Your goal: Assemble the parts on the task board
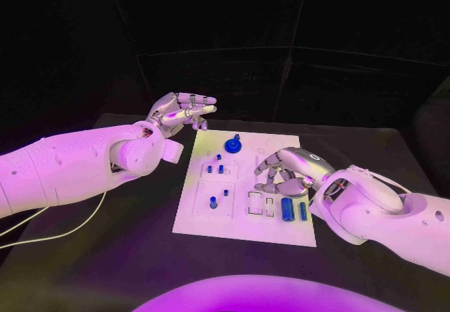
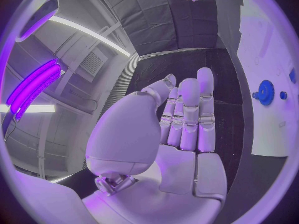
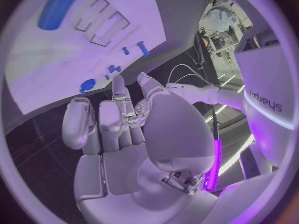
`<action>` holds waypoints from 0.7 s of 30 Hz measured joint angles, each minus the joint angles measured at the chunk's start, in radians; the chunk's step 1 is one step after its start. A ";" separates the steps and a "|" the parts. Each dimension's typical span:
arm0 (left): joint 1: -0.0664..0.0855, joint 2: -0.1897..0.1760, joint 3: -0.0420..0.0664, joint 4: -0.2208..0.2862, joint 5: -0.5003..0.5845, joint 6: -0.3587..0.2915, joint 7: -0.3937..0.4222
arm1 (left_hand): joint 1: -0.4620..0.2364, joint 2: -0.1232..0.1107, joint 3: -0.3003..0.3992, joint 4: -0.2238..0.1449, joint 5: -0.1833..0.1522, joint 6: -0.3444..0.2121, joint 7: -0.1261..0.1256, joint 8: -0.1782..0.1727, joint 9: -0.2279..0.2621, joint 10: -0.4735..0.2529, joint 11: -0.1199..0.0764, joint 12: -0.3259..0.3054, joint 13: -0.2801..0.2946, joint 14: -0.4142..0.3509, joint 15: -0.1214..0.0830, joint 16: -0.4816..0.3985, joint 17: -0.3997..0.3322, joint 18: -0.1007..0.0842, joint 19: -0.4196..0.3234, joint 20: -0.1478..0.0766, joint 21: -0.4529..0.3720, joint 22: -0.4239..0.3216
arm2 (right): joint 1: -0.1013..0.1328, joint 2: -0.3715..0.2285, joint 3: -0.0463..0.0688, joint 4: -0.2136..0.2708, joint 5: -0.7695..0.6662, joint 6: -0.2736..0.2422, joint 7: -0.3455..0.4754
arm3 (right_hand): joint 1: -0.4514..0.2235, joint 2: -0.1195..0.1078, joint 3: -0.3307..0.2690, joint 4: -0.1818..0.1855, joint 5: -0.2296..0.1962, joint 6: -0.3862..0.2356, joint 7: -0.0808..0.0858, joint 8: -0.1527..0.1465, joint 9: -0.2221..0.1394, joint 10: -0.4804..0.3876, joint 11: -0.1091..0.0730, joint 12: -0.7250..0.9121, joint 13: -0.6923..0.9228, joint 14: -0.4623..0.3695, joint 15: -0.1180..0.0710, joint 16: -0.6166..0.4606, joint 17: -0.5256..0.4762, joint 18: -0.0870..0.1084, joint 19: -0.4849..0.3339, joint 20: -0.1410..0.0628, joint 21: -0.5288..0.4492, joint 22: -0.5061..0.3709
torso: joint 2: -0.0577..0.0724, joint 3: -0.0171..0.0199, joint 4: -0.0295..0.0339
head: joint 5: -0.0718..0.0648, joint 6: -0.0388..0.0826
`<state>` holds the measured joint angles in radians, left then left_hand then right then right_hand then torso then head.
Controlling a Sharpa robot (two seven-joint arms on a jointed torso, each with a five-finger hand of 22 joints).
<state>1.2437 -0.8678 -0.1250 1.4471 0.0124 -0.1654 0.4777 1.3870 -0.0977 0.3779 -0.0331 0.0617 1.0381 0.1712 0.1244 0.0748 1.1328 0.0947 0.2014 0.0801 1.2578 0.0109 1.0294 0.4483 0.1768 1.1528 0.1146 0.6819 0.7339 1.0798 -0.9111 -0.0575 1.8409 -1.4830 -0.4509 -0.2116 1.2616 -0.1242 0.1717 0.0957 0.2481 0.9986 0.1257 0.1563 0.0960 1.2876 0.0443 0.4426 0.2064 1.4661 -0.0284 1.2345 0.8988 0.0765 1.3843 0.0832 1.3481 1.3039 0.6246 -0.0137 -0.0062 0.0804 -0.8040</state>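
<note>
The white task board (image 1: 246,224) lies in the middle of the table. A blue gear with a knob (image 1: 233,144) stands near its far edge, several small blue pegs (image 1: 212,203) stand in its left half, and two blue cylinders (image 1: 287,209) lie near its right edge beside two rectangular slots (image 1: 255,203). My right hand (image 1: 281,172) hovers over the board's right half, fingers bent downward, holding nothing. My left hand (image 1: 183,110) is raised off the board's far left corner, fingers extended, empty. The left wrist view shows the gear (image 2: 266,91); the right wrist view shows a cylinder (image 3: 59,7).
A white cable (image 1: 56,227) runs across the black table (image 1: 112,260) under my left arm. Bare table surrounds the board on all sides.
</note>
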 measured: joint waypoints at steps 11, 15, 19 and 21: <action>-0.002 0.005 -0.003 -0.001 0.000 0.001 0.000 | 0.000 0.000 0.000 0.000 0.000 0.000 0.000 0.000 0.000 0.000 0.000 0.000 0.000 0.000 0.000 0.000 0.000 0.000 0.000 0.000 0.000 0.000 | -0.010 -0.119 0.003 0.029 0.137 -0.023 -0.202 | -0.006 0.019 -0.193 0.151 0.052 -0.006 -0.022 0.131 0.028 0.028 -0.020 0.679 0.766 0.001 -0.017 0.164 0.274 -0.031 0.076 -0.019 0.107 0.004 | -0.002 -0.0012 -0.0127 | -0.057 0.007; -0.002 0.005 -0.005 -0.001 0.000 0.001 0.000 | 0.000 0.000 0.000 0.000 0.000 0.000 0.000 0.000 0.000 0.000 0.000 0.000 0.000 0.000 0.000 0.000 0.000 0.000 0.000 0.000 0.000 0.000 | -0.026 -0.123 0.002 0.031 0.133 -0.013 -0.259 | -0.003 0.022 -0.240 0.189 0.042 -0.019 -0.020 0.159 0.031 0.040 -0.019 0.746 0.861 0.001 -0.017 0.184 0.318 -0.031 0.076 -0.019 0.116 0.004 | -0.002 -0.0016 -0.0131 | -0.066 0.004; -0.003 0.004 -0.005 -0.001 0.000 0.002 0.000 | 0.000 0.000 0.000 0.000 0.000 0.000 0.000 0.000 0.000 0.000 0.000 0.000 0.000 0.000 0.000 0.000 0.000 0.000 0.000 0.000 0.000 0.000 | -0.054 -0.122 0.000 0.032 0.119 0.003 -0.303 | -0.010 0.028 -0.267 0.195 0.031 -0.029 -0.020 0.172 0.032 0.044 -0.016 0.758 0.886 0.001 -0.017 0.188 0.332 -0.031 0.076 -0.019 0.123 0.004 | -0.002 -0.0010 -0.0119 | -0.074 0.000; -0.003 0.003 -0.005 -0.001 0.000 0.002 0.000 | 0.000 0.000 -0.003 0.003 0.000 0.000 0.000 0.000 0.000 0.000 0.000 0.000 0.000 0.000 0.000 0.000 0.000 0.000 0.000 0.000 0.000 0.000 | -0.065 -0.117 -0.001 0.032 0.109 0.013 -0.322 | -0.022 0.040 -0.283 0.196 0.030 -0.034 -0.015 0.177 0.032 0.044 -0.016 0.765 0.900 0.001 -0.017 0.194 0.339 -0.031 0.078 -0.017 0.122 0.004 | -0.002 -0.0009 -0.0104 | -0.077 -0.001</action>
<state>1.2410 -0.8651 -0.1301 1.4463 0.0125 -0.1631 0.4774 1.3870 -0.0977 0.3752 -0.0303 0.0617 1.0380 0.1712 0.1244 0.0750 1.1328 0.0947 0.2014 0.0800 1.2578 0.0110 1.0294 0.4484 0.1769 1.1528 0.1147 0.6819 0.7340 1.0151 -1.0286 -0.0588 1.8727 -1.3738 -0.4377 -0.5338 1.2400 -0.0847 -0.1117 0.2921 0.2784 0.9644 0.1109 0.3337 0.1281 1.3311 0.0286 1.2080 1.1061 1.4669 -0.0451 1.4284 1.2374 0.0457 1.4623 0.0661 1.4706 1.3080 0.6226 -0.0146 -0.0166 0.0039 -0.8051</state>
